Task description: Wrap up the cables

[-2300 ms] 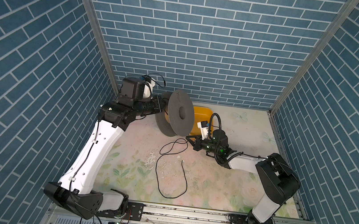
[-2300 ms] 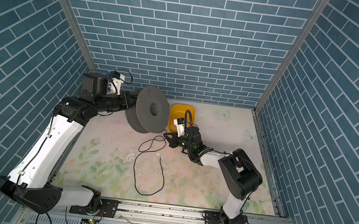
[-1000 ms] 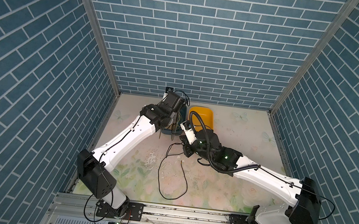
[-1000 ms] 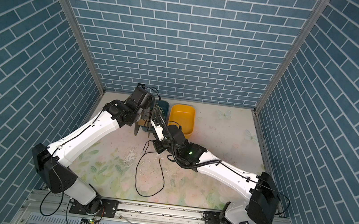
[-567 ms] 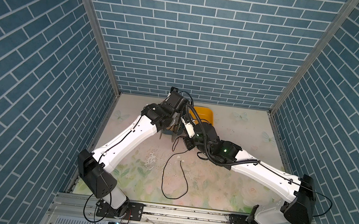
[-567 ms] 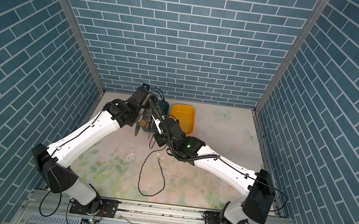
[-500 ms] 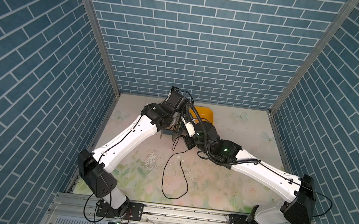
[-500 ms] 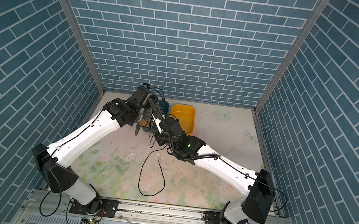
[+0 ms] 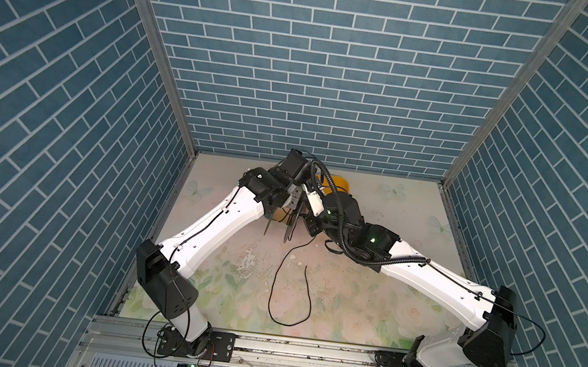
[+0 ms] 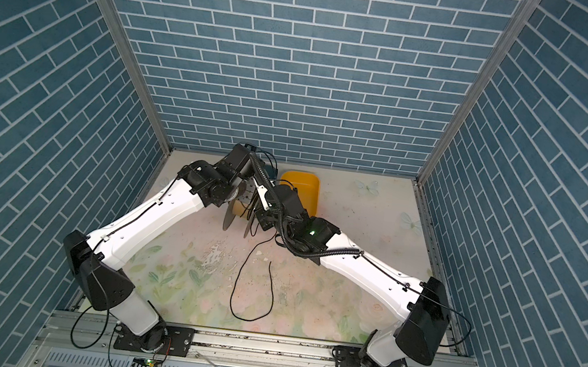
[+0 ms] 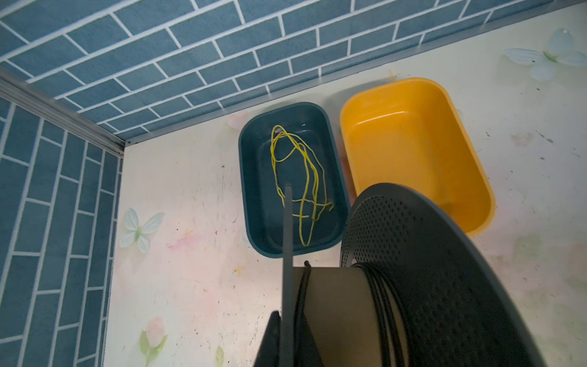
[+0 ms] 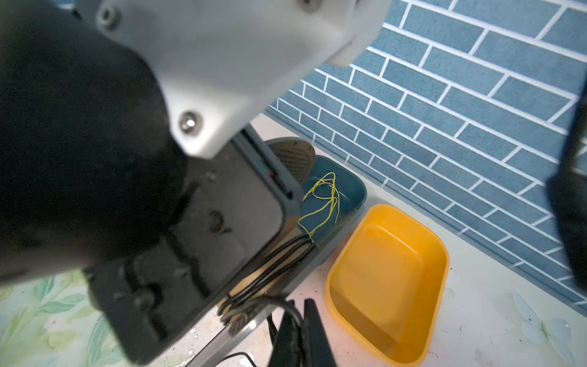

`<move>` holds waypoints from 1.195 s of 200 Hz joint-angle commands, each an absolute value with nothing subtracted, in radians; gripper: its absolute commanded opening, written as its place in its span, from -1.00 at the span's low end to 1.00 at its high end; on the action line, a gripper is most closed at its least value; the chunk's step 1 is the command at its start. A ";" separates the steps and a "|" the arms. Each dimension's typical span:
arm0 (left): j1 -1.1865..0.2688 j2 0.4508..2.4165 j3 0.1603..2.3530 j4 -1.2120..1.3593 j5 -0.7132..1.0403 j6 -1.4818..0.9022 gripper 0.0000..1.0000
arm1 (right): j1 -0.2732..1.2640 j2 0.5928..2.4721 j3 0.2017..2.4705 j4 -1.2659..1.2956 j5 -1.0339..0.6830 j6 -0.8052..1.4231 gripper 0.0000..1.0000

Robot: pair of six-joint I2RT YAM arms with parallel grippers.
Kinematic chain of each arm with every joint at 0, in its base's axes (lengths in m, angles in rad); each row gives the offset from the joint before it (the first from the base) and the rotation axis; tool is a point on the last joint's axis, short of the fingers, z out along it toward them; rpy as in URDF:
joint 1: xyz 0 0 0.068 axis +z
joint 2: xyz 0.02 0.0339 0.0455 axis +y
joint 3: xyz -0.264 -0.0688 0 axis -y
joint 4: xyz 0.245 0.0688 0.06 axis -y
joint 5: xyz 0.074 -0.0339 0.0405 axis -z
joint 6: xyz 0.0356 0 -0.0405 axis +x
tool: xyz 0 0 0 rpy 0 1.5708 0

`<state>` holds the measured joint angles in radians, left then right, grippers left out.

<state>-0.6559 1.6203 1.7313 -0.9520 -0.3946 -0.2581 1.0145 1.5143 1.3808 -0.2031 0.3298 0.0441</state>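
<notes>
A dark grey spool (image 11: pixel 428 270) with perforated flanges and a tan core hangs over the back of the table, its two flanges edge-on in both top views (image 9: pixel 290 226) (image 10: pixel 228 218). My left gripper (image 11: pixel 287 341) is shut on its thin flange. The cables, one thin black cord, lie in several turns on the core (image 11: pixel 382 305) (image 12: pixel 270 263). The cord leaves the core and passes between the fingers of my right gripper (image 12: pixel 301 330), shut on it right beside the spool. The rest trails over the table in one long open loop (image 9: pixel 273 285) (image 10: pixel 235 284).
A dark teal tray (image 11: pixel 254 178) holding a thin yellow-green wire (image 11: pixel 305 171) sits by the back wall. An empty yellow tub (image 11: pixel 406 149) (image 10: pixel 307 186) stands next to it, just behind the spool. Both arms cross close together at the spool.
My right gripper has moved back and up against the spool with the cord. The small loop on the table is gone and the slack is shorter. The left arm moved down.
</notes>
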 commanded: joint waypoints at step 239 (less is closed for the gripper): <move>-0.715 1.562 1.868 -1.178 -0.247 -0.076 -1.00 | 0.834 1.541 1.340 -0.076 0.143 0.083 -0.47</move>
